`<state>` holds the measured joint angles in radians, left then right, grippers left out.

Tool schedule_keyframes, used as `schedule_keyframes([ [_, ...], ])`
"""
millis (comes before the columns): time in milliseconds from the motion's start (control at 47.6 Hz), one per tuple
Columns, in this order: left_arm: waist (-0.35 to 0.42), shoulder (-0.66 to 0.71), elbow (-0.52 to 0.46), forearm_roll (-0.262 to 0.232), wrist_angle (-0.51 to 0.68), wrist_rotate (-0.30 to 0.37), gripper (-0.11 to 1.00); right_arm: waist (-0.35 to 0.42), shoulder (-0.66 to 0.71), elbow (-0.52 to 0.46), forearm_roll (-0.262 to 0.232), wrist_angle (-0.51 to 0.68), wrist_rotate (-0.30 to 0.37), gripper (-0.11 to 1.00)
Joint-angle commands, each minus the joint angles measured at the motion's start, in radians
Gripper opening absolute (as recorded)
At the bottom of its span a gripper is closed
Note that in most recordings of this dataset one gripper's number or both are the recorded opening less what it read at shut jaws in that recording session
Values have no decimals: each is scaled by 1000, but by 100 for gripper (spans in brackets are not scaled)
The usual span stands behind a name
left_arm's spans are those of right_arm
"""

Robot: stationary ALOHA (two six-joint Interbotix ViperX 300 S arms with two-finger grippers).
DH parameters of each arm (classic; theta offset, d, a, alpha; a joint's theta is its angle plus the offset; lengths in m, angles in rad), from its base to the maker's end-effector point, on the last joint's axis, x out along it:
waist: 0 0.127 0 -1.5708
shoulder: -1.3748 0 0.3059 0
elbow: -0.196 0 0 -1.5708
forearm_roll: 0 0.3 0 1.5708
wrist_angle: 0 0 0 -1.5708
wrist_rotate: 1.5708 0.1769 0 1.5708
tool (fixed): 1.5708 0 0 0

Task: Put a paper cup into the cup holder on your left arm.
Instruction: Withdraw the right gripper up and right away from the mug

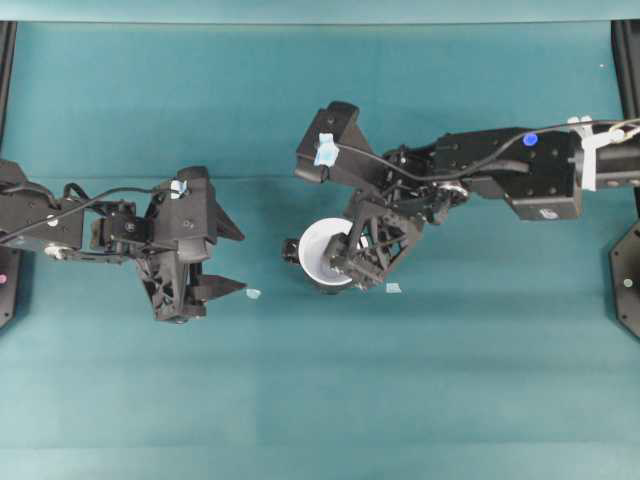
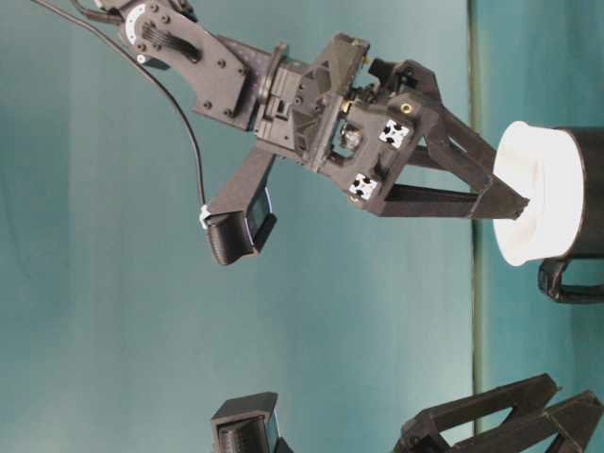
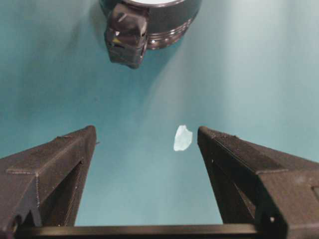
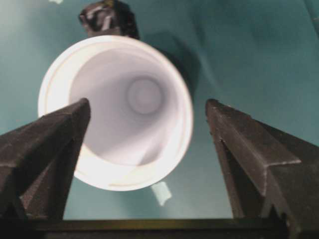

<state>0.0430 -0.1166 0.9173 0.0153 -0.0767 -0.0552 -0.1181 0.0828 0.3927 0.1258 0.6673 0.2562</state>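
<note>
The white paper cup (image 1: 318,250) sits upright inside the glossy black cup holder (image 2: 587,189), its wide rim standing out above the holder. The holder's black knob handle (image 3: 125,35) points toward my left arm. My right gripper (image 4: 148,107) is open above the cup (image 4: 117,112): one finger overlaps the rim, the other stands clear to the side, and nothing is gripped. My left gripper (image 3: 147,134) is open and empty, low over the cloth a short way left of the holder (image 3: 169,25).
A teal cloth covers the table (image 1: 450,380). Small pale tape scraps lie on it, one by my left fingertip (image 1: 253,293) and one just right of the holder (image 1: 393,287). Black frame posts (image 1: 628,270) stand at the side edges.
</note>
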Motion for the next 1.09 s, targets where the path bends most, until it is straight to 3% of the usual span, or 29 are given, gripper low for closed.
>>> schedule_keyframes([
  [0,-2,-3,-8,0,-8,0,88,12,-38,-21,2,-6,8,93],
  [273,-2,-3,-6,0,-8,0,88,41,-81,-21,-5,-18,-3,93],
  [567,-2,-3,-9,0,-9,-2,88,75,-156,8,-49,-21,-8,93],
  [798,-2,-5,-9,2,-11,-2,88,75,-275,115,-121,-48,-41,92],
  [1072,-3,-6,-15,2,-11,-2,88,75,-360,250,-130,-140,-77,92],
])
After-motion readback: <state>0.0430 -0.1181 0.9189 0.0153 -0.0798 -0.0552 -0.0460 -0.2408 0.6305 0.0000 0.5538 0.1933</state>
